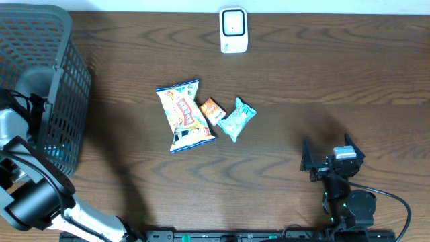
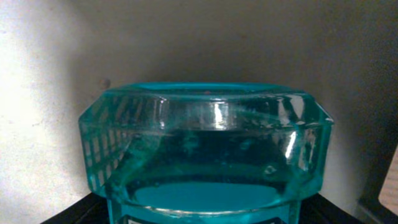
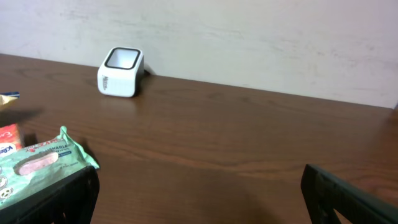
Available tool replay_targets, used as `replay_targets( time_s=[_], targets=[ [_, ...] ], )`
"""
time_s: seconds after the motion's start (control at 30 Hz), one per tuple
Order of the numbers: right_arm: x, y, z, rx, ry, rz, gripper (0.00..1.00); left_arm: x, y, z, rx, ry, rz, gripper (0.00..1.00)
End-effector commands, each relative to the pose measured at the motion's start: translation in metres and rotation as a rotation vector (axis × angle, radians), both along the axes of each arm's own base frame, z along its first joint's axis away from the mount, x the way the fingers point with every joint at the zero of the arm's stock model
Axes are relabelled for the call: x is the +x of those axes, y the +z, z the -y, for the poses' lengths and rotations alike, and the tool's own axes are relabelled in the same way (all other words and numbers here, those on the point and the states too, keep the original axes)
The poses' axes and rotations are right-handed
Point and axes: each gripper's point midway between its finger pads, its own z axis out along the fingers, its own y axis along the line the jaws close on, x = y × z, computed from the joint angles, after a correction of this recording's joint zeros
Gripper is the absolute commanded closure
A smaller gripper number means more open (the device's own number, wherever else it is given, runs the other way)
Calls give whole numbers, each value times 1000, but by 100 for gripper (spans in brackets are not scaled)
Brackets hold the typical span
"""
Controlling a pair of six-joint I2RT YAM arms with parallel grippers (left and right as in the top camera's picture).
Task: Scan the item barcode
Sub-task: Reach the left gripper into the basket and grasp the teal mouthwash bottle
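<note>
The teal translucent bottle fills the left wrist view. It is held between the left gripper's fingers. This gripper's fingers are closed on the bottle. The gripper sits within the outline of the basket. To the right of the basket, at mid-table, lie a yellow snack bag, an orange packet and a green packet. The scanner stands right of the basket, at the far edge. The right gripper is farthest from the basket, its fingers spread and empty.
</note>
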Motion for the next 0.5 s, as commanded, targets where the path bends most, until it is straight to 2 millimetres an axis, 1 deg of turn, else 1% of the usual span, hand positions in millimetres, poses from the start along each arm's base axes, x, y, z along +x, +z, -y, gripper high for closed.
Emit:
replay_targets(
  time_s=[0.0, 0.1, 0.23, 0.33, 0.47],
  targets=[
    [0, -1, 0, 12, 0, -2, 1, 8, 5, -8, 16, 41, 12, 38],
    [0, -1, 0, 12, 0, -2, 1, 17, 29, -16, 60, 48, 66, 40],
    [0, -1, 0, 12, 0, -2, 1, 29, 77, -26, 140, 55, 166, 40],
    [0, -1, 0, 12, 0, -2, 1, 35, 118, -32, 211, 67, 258, 40],
    [0, -1, 0, 12, 0, -2, 1, 39, 182, -36, 305, 131, 424, 40]
  ],
)
